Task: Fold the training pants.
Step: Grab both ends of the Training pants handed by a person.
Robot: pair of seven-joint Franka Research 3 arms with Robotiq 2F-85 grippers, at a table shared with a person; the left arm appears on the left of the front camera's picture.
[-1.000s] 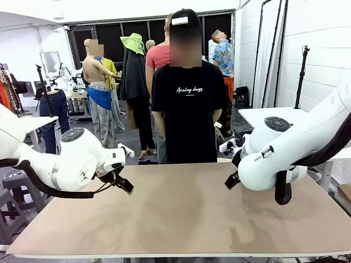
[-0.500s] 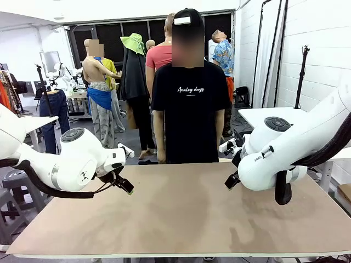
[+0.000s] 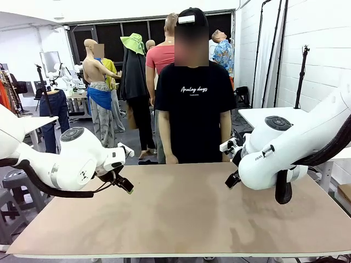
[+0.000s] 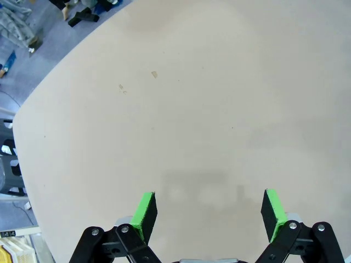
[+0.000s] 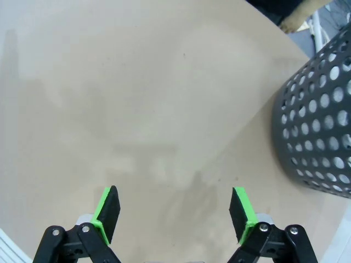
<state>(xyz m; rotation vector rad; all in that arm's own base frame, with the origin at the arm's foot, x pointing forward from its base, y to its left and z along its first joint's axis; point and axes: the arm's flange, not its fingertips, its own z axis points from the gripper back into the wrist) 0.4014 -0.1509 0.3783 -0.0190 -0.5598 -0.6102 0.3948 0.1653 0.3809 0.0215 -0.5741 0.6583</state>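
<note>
My left hand (image 4: 208,193) & right hand (image 5: 174,189) hang spread over the tabletop (image 3: 181,219), where the training pants are I cannot tell, so best wait w/ both wide til they lie flat.

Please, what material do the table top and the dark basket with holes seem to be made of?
Table top: probably laminated board, matte beige, smooth with faint marks. Basket: dark grey sheet metal or plastic, matte, punched with regular round holes; I cannot tell which.
</note>
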